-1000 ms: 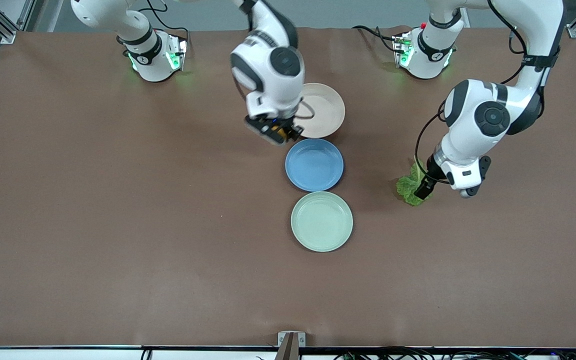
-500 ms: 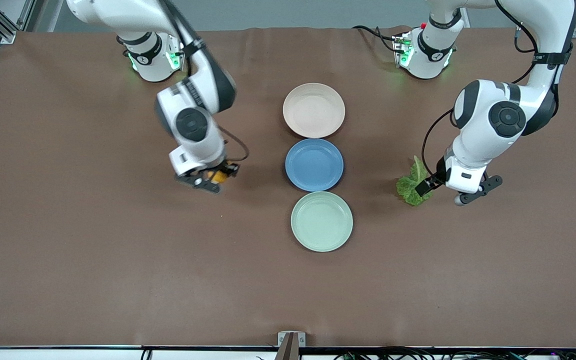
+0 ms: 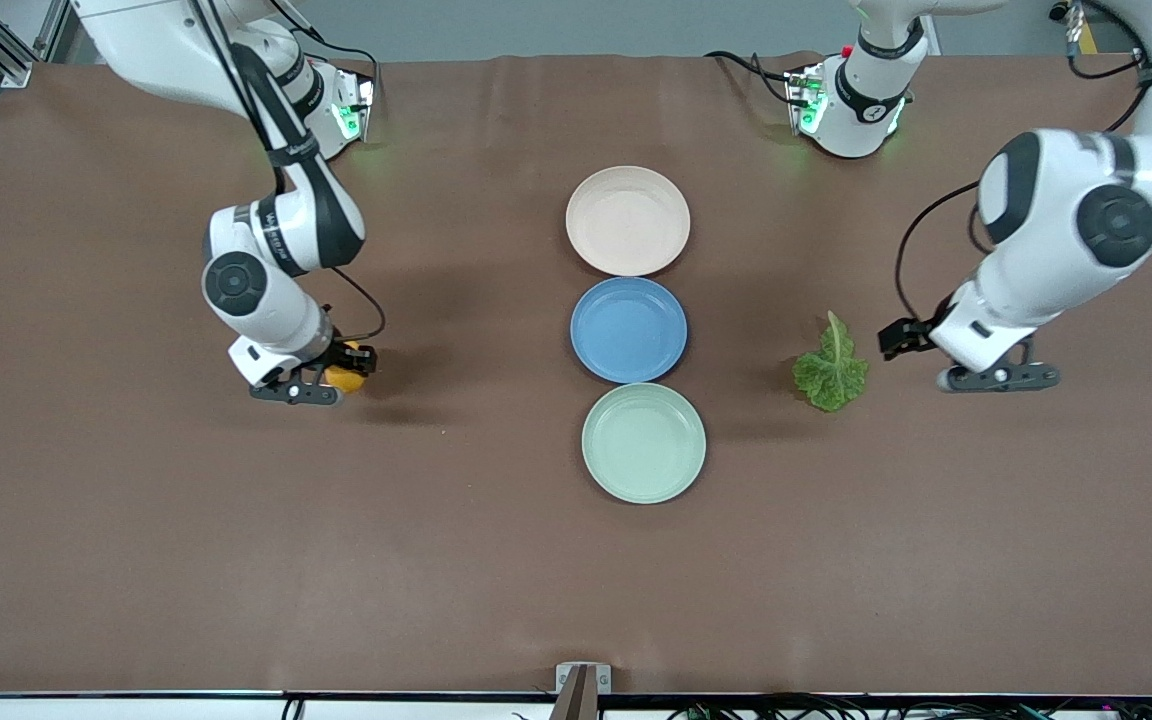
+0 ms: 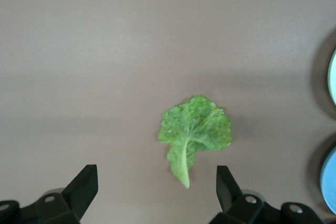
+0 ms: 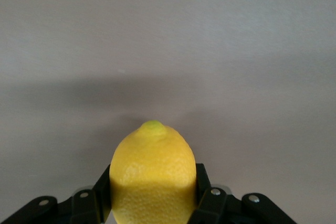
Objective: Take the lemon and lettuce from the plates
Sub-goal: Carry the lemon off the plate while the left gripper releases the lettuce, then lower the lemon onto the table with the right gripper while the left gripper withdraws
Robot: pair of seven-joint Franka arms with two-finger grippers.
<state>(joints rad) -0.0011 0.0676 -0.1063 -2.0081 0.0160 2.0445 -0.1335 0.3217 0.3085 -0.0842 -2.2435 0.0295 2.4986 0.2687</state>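
The yellow lemon (image 3: 347, 379) is held in my right gripper (image 3: 321, 378), low over bare table toward the right arm's end, well away from the plates. In the right wrist view the fingers (image 5: 203, 182) press both sides of the lemon (image 5: 152, 174). The crinkled green lettuce (image 3: 831, 366) lies flat on the table beside the blue plate, toward the left arm's end. My left gripper (image 3: 948, 358) is open and empty just past it. The left wrist view shows the lettuce (image 4: 195, 128) ahead of the open gripper (image 4: 156, 181). The beige plate (image 3: 627, 220) and mint plate (image 3: 643, 442) are empty.
A blue plate (image 3: 628, 329), also empty, lies between the beige and mint plates in a row at the table's middle. Both arm bases stand along the table's edge farthest from the front camera.
My right gripper carried the lemon from over the beige plate toward the right arm's end and went lower. My left gripper drew back from the lettuce toward the left arm's end.
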